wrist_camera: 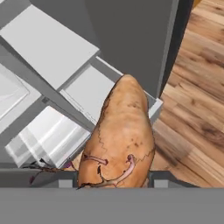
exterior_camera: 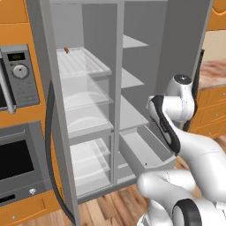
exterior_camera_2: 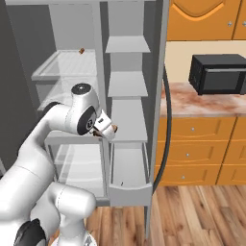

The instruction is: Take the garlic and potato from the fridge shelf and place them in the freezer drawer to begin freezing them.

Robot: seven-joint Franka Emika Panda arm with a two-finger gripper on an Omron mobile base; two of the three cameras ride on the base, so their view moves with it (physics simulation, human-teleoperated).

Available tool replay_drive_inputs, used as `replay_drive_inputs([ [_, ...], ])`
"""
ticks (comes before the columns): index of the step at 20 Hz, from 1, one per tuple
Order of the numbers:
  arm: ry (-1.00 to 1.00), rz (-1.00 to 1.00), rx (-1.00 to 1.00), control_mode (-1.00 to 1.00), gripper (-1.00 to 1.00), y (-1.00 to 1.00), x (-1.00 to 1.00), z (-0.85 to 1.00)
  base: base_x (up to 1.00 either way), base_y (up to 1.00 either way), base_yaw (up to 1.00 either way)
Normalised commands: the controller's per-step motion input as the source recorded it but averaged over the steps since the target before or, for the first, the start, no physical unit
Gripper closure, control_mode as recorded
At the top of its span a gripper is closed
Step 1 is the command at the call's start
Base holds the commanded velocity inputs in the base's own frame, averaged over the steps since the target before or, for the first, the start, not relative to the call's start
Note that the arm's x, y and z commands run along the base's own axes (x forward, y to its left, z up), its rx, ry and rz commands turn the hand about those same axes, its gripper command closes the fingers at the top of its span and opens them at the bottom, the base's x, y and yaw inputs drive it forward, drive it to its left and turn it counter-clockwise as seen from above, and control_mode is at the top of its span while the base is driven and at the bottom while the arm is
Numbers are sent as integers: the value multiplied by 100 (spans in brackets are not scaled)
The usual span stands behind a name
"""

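The pincer is shut tight on the potato. In the hand view the potato is big and brown-orange, with dark cracks and small pink sprouts near its bottom. In the right base view you can just see a bit of brown at the tip of the pincer, in front of the open fridge.

The pincer with the potato hangs up above the freezer drawer. The drawer is a long grey box, and it is pulled out at the bottom of the fridge. In the left base view the drawer sits just beside the bent white arm. A tiny dark speck lies on the drawer floor near its front wall; it is too small to tell what it is.

The fridge shelf is white with ribs and is high up on the left side of the fridge. A tiny orange-red piece lies near its back. Below it are clear bins.

A black microwave stands on the table to the right of the fridge
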Motion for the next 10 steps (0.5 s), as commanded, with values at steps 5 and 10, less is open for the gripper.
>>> replay_drive_inputs([
  [5, 17, -8, 2, -100, 100, -13, 6, -71, 0, 0, 0],
  [10, 12, -6, 2, -100, 100, -5, 14, -68, 0, 0, 0],
])
